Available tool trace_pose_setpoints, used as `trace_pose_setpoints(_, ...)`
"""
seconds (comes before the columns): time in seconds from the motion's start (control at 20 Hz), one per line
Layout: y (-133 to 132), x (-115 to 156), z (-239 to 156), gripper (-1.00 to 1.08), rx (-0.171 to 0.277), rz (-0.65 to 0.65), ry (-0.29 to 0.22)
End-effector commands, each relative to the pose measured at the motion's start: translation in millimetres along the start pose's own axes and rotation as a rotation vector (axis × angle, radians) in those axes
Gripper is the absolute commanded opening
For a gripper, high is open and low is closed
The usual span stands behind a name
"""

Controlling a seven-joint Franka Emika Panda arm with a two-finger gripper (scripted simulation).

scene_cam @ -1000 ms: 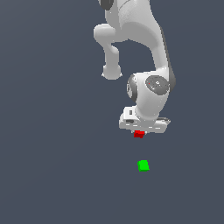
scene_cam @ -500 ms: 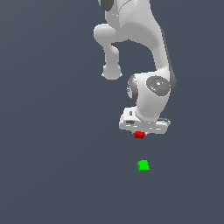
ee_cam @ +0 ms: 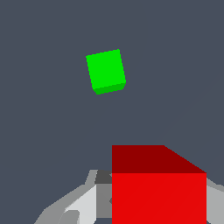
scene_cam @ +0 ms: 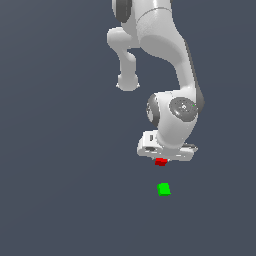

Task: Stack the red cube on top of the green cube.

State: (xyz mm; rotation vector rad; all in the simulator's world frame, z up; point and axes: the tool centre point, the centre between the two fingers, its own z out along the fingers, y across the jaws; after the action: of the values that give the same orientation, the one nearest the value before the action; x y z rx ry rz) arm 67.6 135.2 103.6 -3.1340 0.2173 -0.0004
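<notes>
The red cube (scene_cam: 160, 162) sits between the fingers of my white gripper (scene_cam: 161, 160), just under the hand. In the wrist view the red cube (ee_cam: 158, 192) fills the near foreground, with a grey finger (ee_cam: 72, 208) showing on one side and a sliver of the other at the frame's edge. The gripper (ee_cam: 144, 210) is shut on it. The green cube (scene_cam: 163, 189) lies alone on the dark floor, a short way from the red one toward the exterior view's lower edge. The wrist view shows the green cube (ee_cam: 106, 71) apart from and beyond the held cube.
The white arm (scene_cam: 170, 65) rises above the gripper in the exterior view. A plain dark grey floor (scene_cam: 60, 190) surrounds both cubes.
The gripper with the red cube has shifted lower in the exterior view, closing the gap to the green cube. The green cube has not moved.
</notes>
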Motion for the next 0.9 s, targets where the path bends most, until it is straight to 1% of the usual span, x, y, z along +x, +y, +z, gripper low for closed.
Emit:
trace_pose_setpoints(0.0, -2.7, 9.8, 4.3, -1.00, 0.000, 0.000, 0.001)
trace_pose_setpoints(0.45, -12.7, 45.6, 21.0, -1.00, 0.000, 0.000, 0.000)
trace_pose_setpoints(0.85, -19.8, 70.6, 32.0, -1.00, 0.000, 0.000, 0.000)
